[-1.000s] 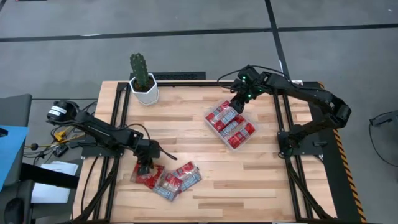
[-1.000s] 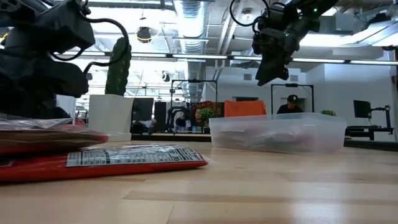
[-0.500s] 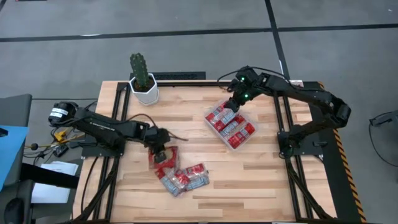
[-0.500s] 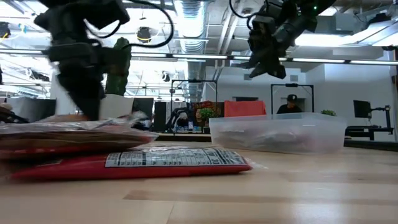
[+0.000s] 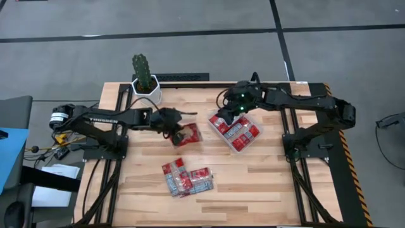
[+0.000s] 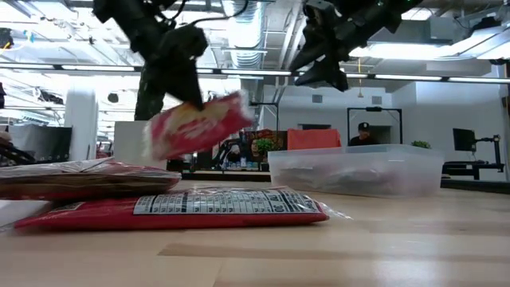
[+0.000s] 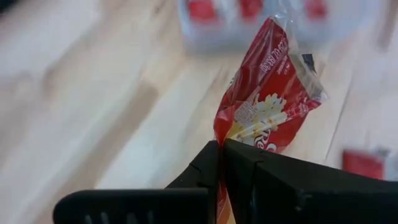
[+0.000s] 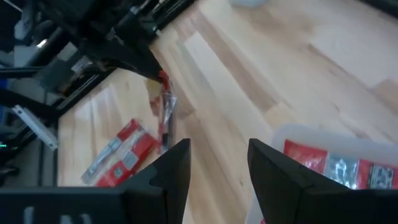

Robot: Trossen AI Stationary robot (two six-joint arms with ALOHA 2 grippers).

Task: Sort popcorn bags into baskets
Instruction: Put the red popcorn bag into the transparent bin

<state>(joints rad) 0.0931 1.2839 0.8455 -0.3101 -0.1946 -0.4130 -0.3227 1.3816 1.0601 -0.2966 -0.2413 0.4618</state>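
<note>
Lettering on popcorn bag (image 7: 270, 109) unreadable, left tool (image 7: 221, 155) pinching it

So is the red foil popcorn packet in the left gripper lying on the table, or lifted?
Lifted. The left gripper is shut on the red foil popcorn packet, which hangs tilted above the wooden table.

You're in an open-plan lab or workshop: exposed ceiling ducts (image 6: 247, 20), strip lights, desks with monitors (image 6: 466, 142), and a seated person (image 6: 363, 135) behind.
</note>
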